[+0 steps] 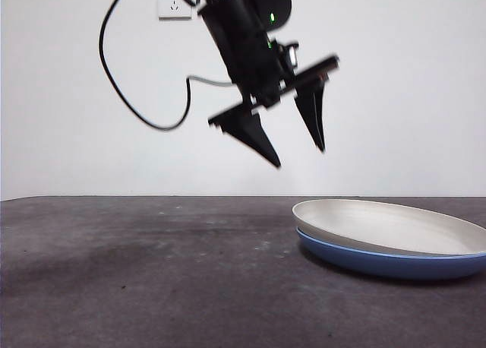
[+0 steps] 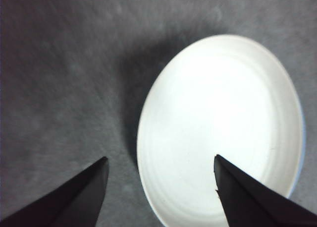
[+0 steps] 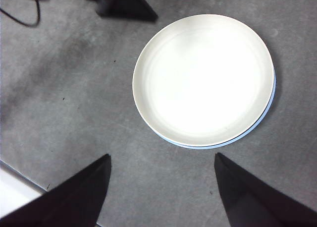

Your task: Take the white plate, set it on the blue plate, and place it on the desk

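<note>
The arm's wrist body (image 1: pixel 243 36) is black and blocky, with a rounded housing at its top and a small green light on its side. A black cable (image 1: pixel 121 74) loops from it, and a thinner grey lead runs to it lower down. A flat black crossbar carries the left gripper (image 1: pixel 296 139), whose two jaws are black, smooth, pointed wedges. A small pale fitting beside the bar is too blurred to name, perhaps a connector. The right gripper (image 3: pixel 161 190) shows the same matte black wedge jaws.

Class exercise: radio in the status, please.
Left gripper open, empty, above the desk. Right gripper open, high, waiting. White plate stacked on blue plate. Nothing in the way.
</note>
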{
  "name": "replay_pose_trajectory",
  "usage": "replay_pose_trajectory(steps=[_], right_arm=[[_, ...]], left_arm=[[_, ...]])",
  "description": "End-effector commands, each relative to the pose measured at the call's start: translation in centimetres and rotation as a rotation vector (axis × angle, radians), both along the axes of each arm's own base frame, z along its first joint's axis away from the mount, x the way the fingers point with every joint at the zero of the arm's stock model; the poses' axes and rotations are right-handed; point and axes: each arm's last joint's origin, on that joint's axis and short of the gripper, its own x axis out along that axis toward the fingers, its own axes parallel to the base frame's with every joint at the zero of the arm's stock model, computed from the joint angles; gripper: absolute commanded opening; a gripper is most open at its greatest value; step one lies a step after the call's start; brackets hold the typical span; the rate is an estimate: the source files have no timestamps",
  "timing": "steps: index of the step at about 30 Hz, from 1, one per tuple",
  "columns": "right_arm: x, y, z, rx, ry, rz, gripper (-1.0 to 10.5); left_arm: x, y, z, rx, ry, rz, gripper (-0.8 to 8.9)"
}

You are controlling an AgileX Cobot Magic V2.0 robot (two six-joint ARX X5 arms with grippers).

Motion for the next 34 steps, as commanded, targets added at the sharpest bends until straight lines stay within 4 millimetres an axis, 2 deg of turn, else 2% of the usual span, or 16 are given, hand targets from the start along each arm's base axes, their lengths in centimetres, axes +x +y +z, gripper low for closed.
replay_pose_trajectory(steps=[1, 4, 9, 14, 18, 19, 22, 25, 30, 34], right_arm=[[0.1, 0.0, 0.6, 0.003, -0.018, 0.001, 3.3], [0.1, 0.0, 0.6, 0.003, -0.018, 0.001, 3.3], [0.1, 0.0, 0.6, 0.002, -0.018, 0.000, 3.3], [0.1, 0.0, 0.5, 0.002, -0.017, 0.000, 3.3], [0.1, 0.0, 0.5, 0.002, -0.017, 0.000, 3.3], [0.1, 0.0, 0.5, 0.002, -0.017, 0.000, 3.3], [0.1, 0.0, 0.5, 0.002, -0.017, 0.000, 3.3], [0.1, 0.0, 0.5, 0.002, -0.017, 0.000, 3.3], [0.1, 0.0, 0.5, 0.002, -0.017, 0.000, 3.3], [0.1, 0.0, 0.5, 0.003, -0.017, 0.001, 3.3]], left_arm=[[0.4, 0.4, 2.1, -0.004, -0.054, -0.014, 3.43], [0.1, 1.9, 5.0, -0.005, -0.137, 0.025, 3.43], [-1.4, 5.6, 10.8, -0.052, -0.275, 0.088, 3.43], [-4.3, 9.9, 16.6, -0.124, -0.402, 0.135, 3.42], [-7.2, 13.4, 20.1, -0.151, -0.494, 0.160, 3.42], [-8.1, 14.4, 20.4, -0.141, -0.496, 0.165, 3.42], [-10.4, 16.3, 19.5, -0.111, -0.476, 0.153, 3.42], [-12.2, 17.4, 17.7, -0.131, -0.466, 0.136, 3.42], [-15.7, 18.7, 13.6, -0.209, -0.396, 0.034, 3.43], [-17.6, 19.3, 10.7, -0.273, -0.308, -0.055, 3.42]])
